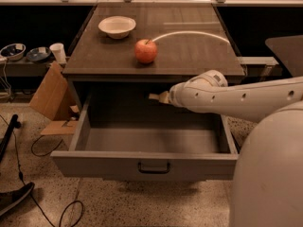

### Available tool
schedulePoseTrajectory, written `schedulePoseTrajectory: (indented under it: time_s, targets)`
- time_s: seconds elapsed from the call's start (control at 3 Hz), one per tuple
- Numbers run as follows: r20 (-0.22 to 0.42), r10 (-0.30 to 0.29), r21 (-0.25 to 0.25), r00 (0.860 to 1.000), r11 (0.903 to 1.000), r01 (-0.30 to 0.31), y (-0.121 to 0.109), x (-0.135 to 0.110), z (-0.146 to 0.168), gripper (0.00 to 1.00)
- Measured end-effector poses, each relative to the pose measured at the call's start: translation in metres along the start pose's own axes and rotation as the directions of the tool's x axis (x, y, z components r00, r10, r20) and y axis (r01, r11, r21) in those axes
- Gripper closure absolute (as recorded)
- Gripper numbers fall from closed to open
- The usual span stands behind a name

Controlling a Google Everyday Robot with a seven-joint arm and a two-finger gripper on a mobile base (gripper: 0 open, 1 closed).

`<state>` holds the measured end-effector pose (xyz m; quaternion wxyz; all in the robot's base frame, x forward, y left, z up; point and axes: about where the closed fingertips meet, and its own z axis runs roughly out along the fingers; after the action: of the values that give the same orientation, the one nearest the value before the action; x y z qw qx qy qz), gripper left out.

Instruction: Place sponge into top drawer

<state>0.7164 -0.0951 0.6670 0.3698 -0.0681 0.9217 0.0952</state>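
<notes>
The tool point(158, 97) hung inside the pulled-out top drawer point(142, 163), near its back, just under the bench point(189, 56) edge; its grip could not be told. An apple point(146, 51) and a bowl point(117, 26) sat on the bench

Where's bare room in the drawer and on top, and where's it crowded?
The top drawer floor is bare wall to wall, below the gripper hanging over its rear. On the cabinet top, free room lies right of the apple; bowl and apple crowd the left.
</notes>
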Motion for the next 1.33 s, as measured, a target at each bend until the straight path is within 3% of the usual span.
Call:
schedulePoseTrajectory:
  time_s: [0.33, 0.67, 1.0, 1.33]
  targets:
    - [0.0, 0.0, 0.0, 1.0, 1.0, 0.0, 0.0, 0.0, 0.0, 1.0]
    - [0.0, 0.0, 0.0, 1.0, 1.0, 0.0, 0.0, 0.0, 0.0, 0.82]
    - [0.0, 0.0, 0.001, 1.0, 1.0, 0.0, -0.0002, -0.0002, -0.0001, 0.58]
    - [0.002, 0.001, 0.012, 1.0, 0.9999, -0.001, -0.0023, -0.0014, -0.0015, 0.27]
